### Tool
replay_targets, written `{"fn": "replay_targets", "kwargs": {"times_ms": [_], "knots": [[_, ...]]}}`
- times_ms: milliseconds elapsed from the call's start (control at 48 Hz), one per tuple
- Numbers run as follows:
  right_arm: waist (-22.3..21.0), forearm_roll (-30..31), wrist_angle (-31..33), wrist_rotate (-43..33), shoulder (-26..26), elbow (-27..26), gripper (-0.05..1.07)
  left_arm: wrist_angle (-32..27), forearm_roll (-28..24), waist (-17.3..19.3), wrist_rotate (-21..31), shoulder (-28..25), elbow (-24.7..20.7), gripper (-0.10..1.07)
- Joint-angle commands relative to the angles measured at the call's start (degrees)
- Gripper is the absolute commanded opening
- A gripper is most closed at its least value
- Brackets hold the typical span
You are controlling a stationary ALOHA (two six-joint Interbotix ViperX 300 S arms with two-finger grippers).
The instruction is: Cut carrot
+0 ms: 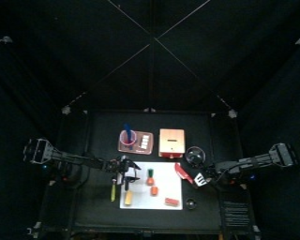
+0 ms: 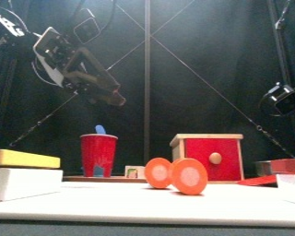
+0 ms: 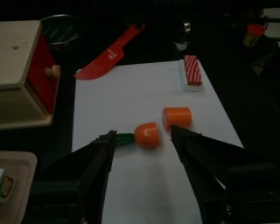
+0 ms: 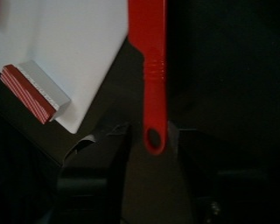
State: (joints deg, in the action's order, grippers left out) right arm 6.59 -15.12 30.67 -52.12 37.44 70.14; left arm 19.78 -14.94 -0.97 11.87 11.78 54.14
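The carrot lies cut in two on the white board (image 3: 130,96): an orange piece with a green end (image 3: 146,135) and a plain orange stub (image 3: 177,115). In the front view the two pieces (image 2: 159,172) (image 2: 188,175) show their round cut faces. My left gripper (image 3: 140,140) hangs open above the board, its jaws either side of the green-ended piece without touching it. The red knife (image 4: 149,70) lies at the board's edge, its handle end between the spread jaws of my right gripper (image 4: 152,166), which is open and holds nothing.
A wooden box with a red front (image 2: 209,157) and a red cup (image 2: 99,154) stand behind the board. A red-and-white striped block (image 3: 192,72) lies on the board's edge. A yellow-green stick (image 1: 112,187) lies left of the board. A yellow-topped block (image 2: 21,171) sits front left.
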Motion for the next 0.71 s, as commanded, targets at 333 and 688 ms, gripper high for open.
{"fn": "replay_targets", "kwargs": {"times_ms": [333, 688], "knots": [[0.6, 8.5, -0.8, 0.1, 1.6, -5.4, 0.89, 0.6, 0.5, 2.4, -0.1, 4.5, 0.4, 0.88], [-3.5, 31.8, -16.0, 0.1, 2.1, -7.6, 0.88, 0.6, 1.1, 6.9, 0.1, 8.6, 3.3, 0.88]]}}
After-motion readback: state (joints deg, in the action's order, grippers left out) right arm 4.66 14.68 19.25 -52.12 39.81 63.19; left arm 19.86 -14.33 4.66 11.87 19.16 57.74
